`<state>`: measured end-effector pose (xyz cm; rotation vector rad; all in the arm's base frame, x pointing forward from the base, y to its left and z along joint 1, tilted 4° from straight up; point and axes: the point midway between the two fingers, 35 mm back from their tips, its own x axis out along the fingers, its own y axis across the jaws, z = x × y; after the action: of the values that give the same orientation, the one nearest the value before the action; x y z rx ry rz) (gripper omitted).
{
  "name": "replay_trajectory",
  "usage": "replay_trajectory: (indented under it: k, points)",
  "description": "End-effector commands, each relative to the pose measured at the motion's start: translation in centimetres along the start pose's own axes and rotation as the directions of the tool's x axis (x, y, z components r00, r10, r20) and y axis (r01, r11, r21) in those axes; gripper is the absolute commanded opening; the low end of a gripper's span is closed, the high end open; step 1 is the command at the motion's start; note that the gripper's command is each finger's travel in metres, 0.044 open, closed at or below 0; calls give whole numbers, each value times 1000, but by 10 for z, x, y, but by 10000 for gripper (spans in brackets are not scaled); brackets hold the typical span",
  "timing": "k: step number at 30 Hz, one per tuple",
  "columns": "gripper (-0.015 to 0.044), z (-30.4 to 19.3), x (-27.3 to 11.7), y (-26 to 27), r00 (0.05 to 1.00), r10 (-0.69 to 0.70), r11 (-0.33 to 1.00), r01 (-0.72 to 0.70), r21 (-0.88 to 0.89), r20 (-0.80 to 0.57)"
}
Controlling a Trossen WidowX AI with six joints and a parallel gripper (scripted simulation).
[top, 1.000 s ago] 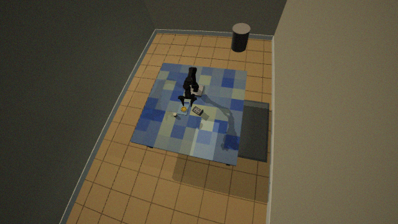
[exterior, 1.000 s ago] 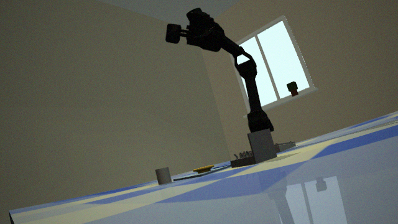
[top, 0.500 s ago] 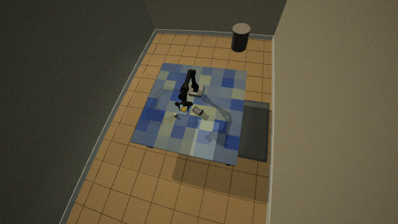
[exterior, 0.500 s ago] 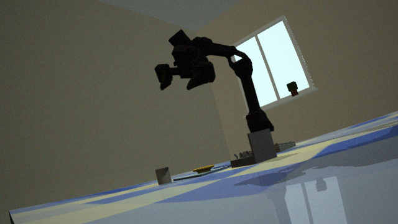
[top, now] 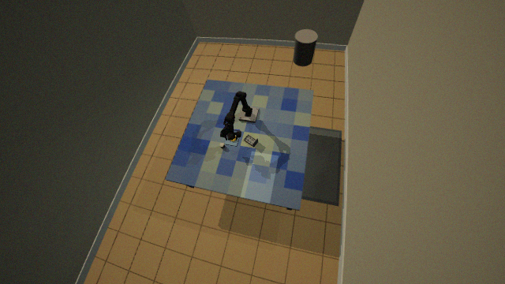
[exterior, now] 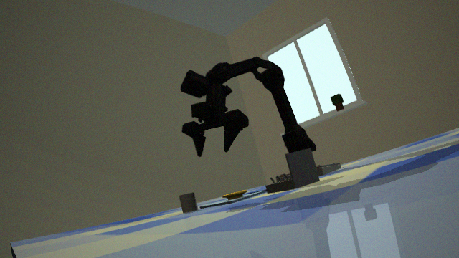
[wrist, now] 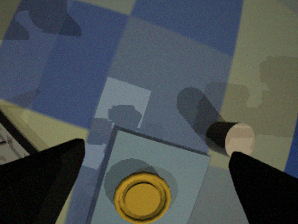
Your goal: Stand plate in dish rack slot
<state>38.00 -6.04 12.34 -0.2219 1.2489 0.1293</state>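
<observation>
The yellow plate (exterior: pixel 234 194) (wrist: pixel 142 198) lies flat on a thin light-blue board. In the wrist view it shows whole at the bottom, between the fingers but well below them. My gripper (exterior: pixel 213 153) (wrist: pixel 160 153) is open and empty, pointing down high above the table, over the area of the plate and board. The dark dish rack (top: pixel 251 140) (exterior: pixel 280 186) stands beside the board, with short upright rails; a corner of it (wrist: pixel 7 145) shows at the left edge of the wrist view. Its slots are too small to make out.
The light-blue board (exterior: pixel 211 205) (wrist: pixel 187 165) lies under the plate. A small beige cylinder (top: pixel 222 145) (exterior: pixel 188 203) (wrist: pixel 240 141) stands upright just beside the board, on the side away from the rack. The arm's base plate (top: pixel 248 118) is behind the rack and board.
</observation>
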Motion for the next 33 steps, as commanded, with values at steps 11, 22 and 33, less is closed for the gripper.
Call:
replay_trajectory:
  k: [11, 22, 33]
  points:
    - [400, -94, 40, -7, 936, 118, 976, -48, 213, -331]
    - [400, -97, 51, -6, 936, 118, 976, -48, 213, -331]
    - [400, -101, 69, -4, 936, 118, 976, -48, 213, -331]
